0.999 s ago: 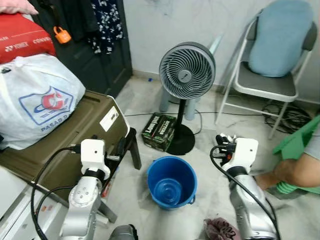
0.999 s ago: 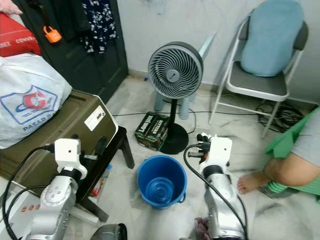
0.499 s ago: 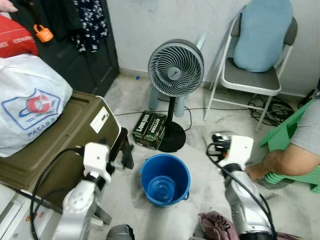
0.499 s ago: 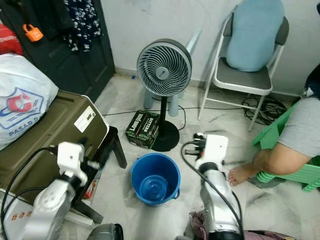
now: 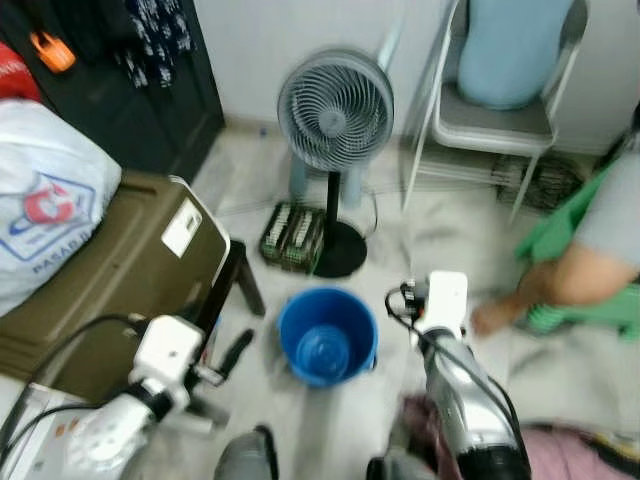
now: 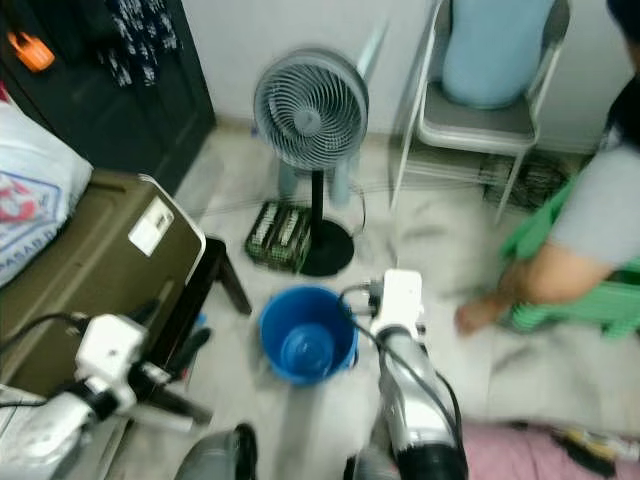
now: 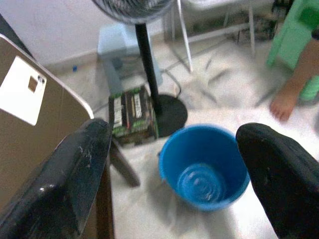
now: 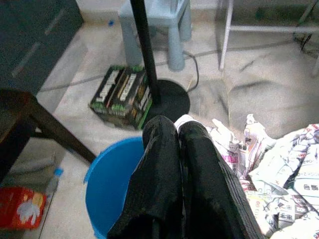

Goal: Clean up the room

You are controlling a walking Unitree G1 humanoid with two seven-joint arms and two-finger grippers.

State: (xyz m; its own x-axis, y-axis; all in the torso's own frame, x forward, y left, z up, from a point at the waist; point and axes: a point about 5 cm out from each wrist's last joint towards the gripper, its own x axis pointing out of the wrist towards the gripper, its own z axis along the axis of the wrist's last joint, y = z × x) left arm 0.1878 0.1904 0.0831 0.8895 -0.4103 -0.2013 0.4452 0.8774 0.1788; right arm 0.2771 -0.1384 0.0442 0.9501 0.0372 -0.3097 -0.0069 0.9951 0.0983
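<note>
Camera has tipped down and the head views are now blurred; the fan and chair sit higher in view than half a second ago, and the left arm has dropped lower.

Blue bucket stands on the pale floor, between the two arms, empty as far as can be seen. Right claw has its fingers pressed together and pinches a crumpled wad of printed paper, held just beside the bucket rim. Left claw is spread wide, holding nothing, with the bucket seen between its fingers.

Behind the bucket: fan on a black round base, and a green-and-black box lying on the floor touching that base. A pale blue stool stands behind the fan pole. Brown case lies to the robot's left, a white printed bag on top. Folding chair with a blue cushion stands against the wall. A person's bare foot and leg rest on the floor to the right, near a green plastic item. Pink cloth lies on the floor near the robot.
</note>
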